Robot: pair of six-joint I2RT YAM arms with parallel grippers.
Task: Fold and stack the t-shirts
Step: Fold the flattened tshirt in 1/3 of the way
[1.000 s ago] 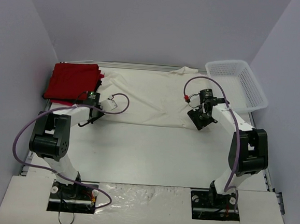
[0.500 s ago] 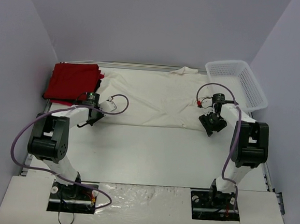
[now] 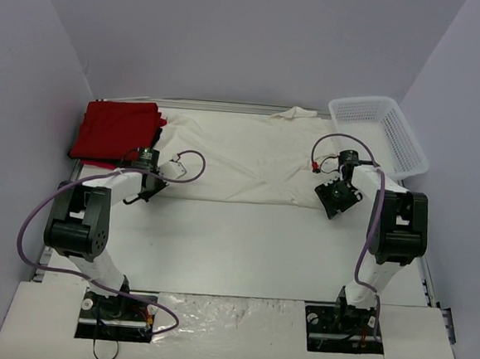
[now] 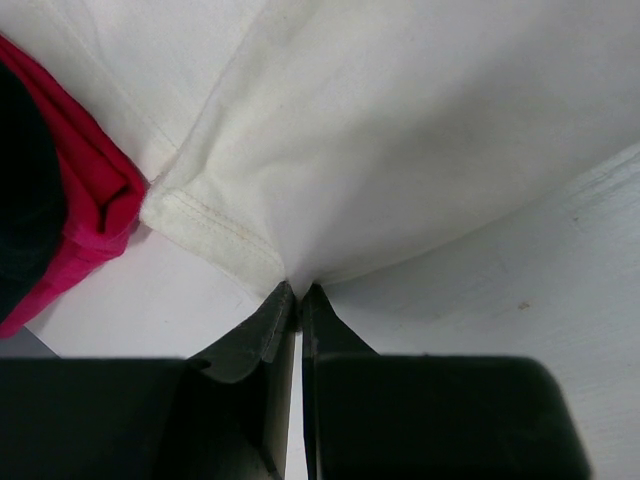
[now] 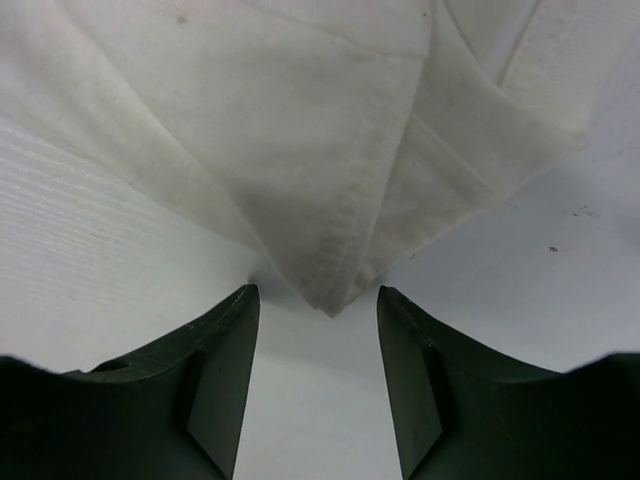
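While left tool (image 4: pixel 298 291) seemingly pinches the cream shirt (image 4: pixel 400 130), right tool (image 5: pixel 318 293) stands half open.

Matt cream cloth t-shirt (image 3: pixel 242 159), plastic mesh basket (image 3: pixel 402 149)

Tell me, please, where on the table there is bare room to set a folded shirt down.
The near strip of table, between the cream-white t-shirt's near hem and the arm bases, is bare. The far half is crowded: that shirt spread out, red t-shirts far left, basket far right.

The big t-shirt (image 3: pixel 242 159) is cream-white (faintly smudged), the other t-shirts (image 3: pixel 115 130) bright red, the basket (image 3: pixel 414 157) white
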